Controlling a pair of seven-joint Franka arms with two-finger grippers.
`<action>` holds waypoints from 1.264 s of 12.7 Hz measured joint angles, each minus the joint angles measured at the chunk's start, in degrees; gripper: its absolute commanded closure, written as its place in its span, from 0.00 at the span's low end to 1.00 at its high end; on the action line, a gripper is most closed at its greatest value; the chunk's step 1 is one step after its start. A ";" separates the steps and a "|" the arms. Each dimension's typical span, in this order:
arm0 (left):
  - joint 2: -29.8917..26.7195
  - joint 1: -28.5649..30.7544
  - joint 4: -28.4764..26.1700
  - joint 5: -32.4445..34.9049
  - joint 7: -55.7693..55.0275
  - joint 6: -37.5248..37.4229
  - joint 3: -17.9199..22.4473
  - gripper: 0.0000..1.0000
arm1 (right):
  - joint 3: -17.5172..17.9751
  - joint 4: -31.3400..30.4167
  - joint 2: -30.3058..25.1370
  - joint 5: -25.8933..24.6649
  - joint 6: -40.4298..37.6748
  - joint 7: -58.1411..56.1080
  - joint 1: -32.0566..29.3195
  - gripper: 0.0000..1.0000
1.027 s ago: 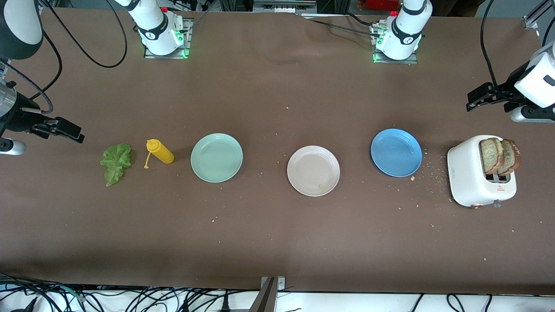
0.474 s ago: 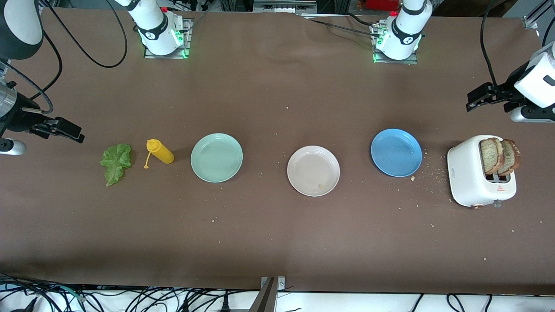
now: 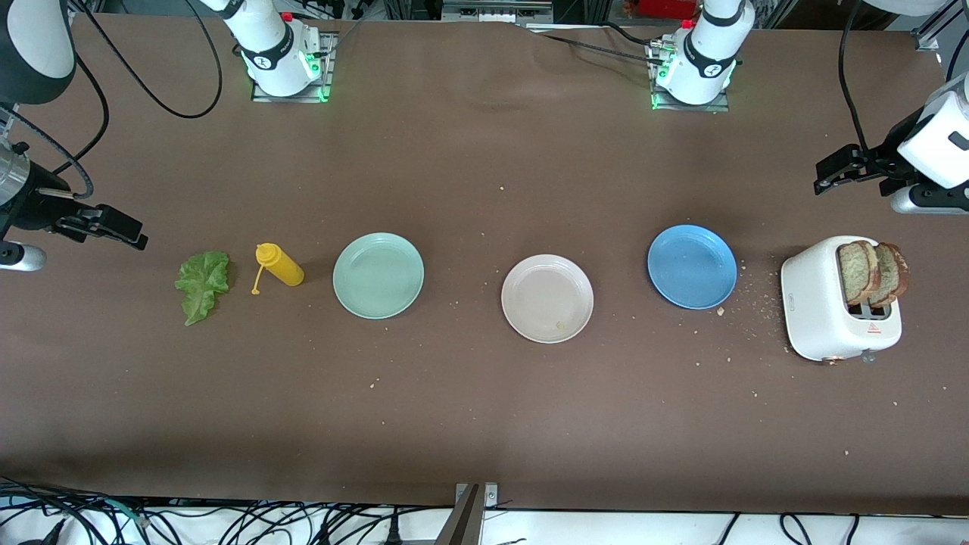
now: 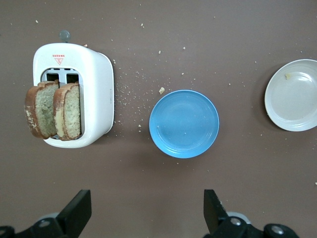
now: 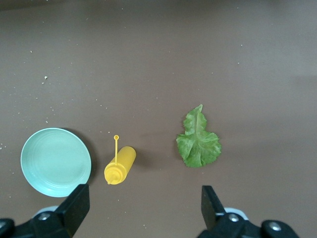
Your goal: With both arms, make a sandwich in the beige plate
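Observation:
The beige plate [image 3: 546,298] sits mid-table between two other plates, with only a crumb on it; the left wrist view also catches the beige plate [image 4: 293,94]. The sandwich's parts lie apart. Two toasted bread slices [image 3: 872,272] [image 4: 53,110] stand upright in the toaster. The lettuce leaf [image 3: 202,284] [image 5: 198,140] lies flat at the right arm's end. My left gripper [image 3: 825,175] [image 4: 146,208] hangs open and empty over bare table beside the toaster. My right gripper [image 3: 129,231] [image 5: 144,203] hangs open and empty over bare table beside the lettuce.
A white toaster [image 3: 814,303] stands at the left arm's end, with crumbs scattered around it. A blue plate [image 3: 692,266] lies between the toaster and the beige plate. A mint-green plate [image 3: 378,275] and a yellow squeeze bottle [image 3: 280,266] on its side lie toward the lettuce.

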 measured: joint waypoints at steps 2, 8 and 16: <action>0.00 0.00 0.00 0.00 0.00 0.00 0.00 0.00 | 0.00 -0.02 0.00 0.00 -0.05 0.00 0.00 0.00; 0.00 -0.03 0.00 0.00 0.00 0.00 -0.02 0.00 | 0.06 -0.70 0.38 0.00 -0.06 0.03 0.16 0.00; 0.01 -0.03 0.00 0.00 0.00 0.00 -0.02 0.00 | 0.06 -0.72 0.73 0.00 -0.01 0.09 0.25 0.00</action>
